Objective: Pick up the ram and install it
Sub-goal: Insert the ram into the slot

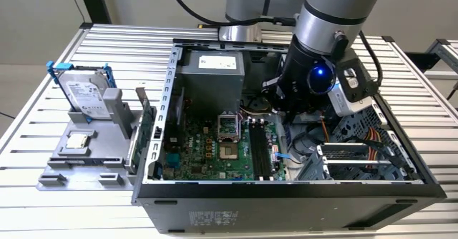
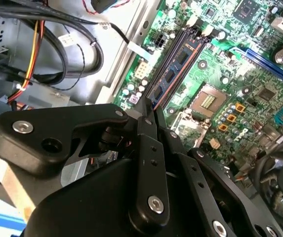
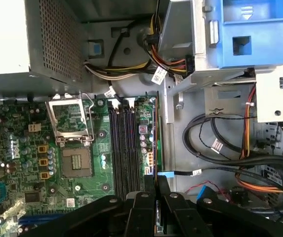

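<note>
My gripper is down inside the open computer case, shut on the ram. In the second wrist view the ram is a narrow blue stick with dark chips, reaching out from the fingertips over the memory slots. The first wrist view shows the ram edge-on as a thin strip. There it stands just beside the black memory slots, at the motherboard's edge, and runs along them. Whether it touches a slot I cannot tell.
The motherboard has an open processor socket. Cable bundles and a drive cage crowd the case on the exterior view's right. Outside the case, on that view's left, stand a green expansion card and a hard drive in a blue frame.
</note>
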Tool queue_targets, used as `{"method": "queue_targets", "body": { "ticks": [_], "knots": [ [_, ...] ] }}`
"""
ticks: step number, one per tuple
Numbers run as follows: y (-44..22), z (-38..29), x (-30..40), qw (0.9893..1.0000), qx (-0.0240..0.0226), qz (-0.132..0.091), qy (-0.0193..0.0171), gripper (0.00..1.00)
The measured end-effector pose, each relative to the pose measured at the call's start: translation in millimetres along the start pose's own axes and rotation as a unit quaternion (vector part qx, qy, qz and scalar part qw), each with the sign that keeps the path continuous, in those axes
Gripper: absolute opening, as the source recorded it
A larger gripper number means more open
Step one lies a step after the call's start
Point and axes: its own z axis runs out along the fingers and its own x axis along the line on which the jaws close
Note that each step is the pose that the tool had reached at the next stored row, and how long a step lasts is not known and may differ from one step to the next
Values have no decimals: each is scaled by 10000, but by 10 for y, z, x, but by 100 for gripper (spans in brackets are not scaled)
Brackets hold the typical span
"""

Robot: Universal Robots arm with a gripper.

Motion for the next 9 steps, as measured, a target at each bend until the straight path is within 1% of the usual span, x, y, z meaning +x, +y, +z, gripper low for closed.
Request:
{"method": "queue_targets", "body": {
  "ticks": [2, 4, 6, 9],
  "knots": [
    [0, 31, 7, 10000, 21, -1, -2, 0],
    [0, 64, 37, 10000, 30, -1, -3, 0],
    [5, 99, 74, 10000, 32, -1, -3, 0],
    [13, 155, 102, 10000, 34, -1, -3, 0]
  ]
}}
